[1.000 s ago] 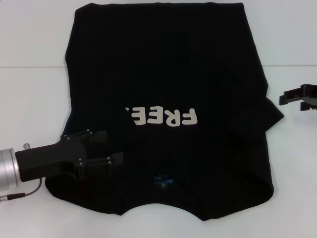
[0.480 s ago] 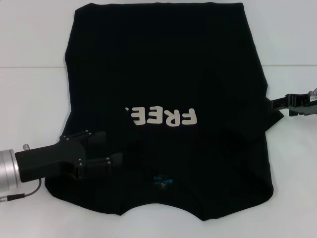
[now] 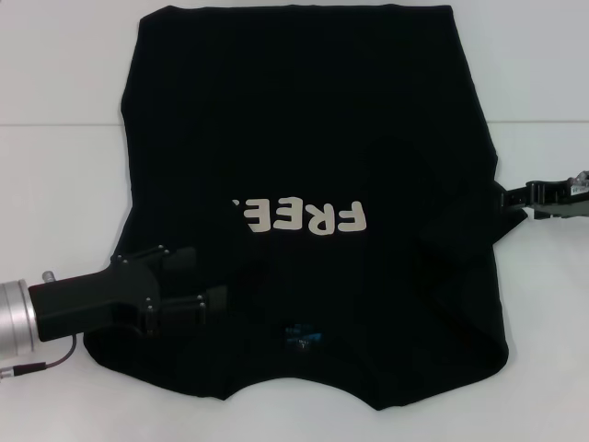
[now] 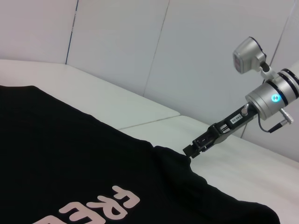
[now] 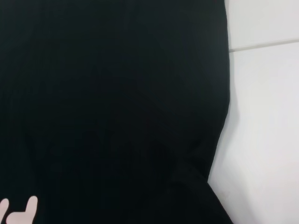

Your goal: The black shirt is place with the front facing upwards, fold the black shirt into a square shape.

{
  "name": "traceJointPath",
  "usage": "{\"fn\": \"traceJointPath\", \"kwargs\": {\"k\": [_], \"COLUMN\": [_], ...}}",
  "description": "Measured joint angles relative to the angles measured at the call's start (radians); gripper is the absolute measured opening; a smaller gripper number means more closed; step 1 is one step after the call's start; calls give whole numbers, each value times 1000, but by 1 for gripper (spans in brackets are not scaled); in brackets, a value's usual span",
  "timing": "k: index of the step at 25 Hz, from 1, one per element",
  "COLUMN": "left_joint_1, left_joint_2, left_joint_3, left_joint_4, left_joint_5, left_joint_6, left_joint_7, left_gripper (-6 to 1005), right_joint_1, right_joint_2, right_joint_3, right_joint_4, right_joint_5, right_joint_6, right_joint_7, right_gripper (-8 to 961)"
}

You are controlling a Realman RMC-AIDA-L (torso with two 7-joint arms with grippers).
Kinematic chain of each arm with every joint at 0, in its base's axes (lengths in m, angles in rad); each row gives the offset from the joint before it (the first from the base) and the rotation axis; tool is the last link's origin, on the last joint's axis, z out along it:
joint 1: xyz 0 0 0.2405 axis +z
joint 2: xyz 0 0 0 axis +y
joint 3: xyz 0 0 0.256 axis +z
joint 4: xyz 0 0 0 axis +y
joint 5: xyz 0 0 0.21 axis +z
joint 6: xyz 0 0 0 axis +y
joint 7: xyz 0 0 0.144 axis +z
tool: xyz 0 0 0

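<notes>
large plain black cloth T-shirt [image 3: 313,147] lies front-up on white table [image 3: 55,184] | left gripper [image 3: 210,296] open above folded-in sleeve | right gripper [image 3: 508,195] pinching opposite sleeve tip, likely to fold inward

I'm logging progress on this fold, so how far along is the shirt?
Early. Done: the left sleeve of the black shirt is folded inward, covering the end of the cream lettering. In hand: the left gripper hovers over that fold, and the right gripper meets the right sleeve edge. Left: that sleeve, then folding the body into a square.
</notes>
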Motion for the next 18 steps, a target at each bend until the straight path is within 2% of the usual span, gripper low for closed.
{"fn": "traceJointPath", "kwargs": {"k": [18], "left_joint_1": [-2], "left_joint_2": [-1], "left_joint_3": [2], "left_joint_4": [0], "left_joint_5": [0], "left_joint_6": [-8], "left_joint_7": [-2], "left_gripper": [877], "right_joint_1": [11], "right_joint_2": [23], "right_joint_3": [0], "right_joint_4": [15], "right_joint_5": [5], "right_joint_6": [34], "right_joint_7": [-28], "right_gripper": [734]}}
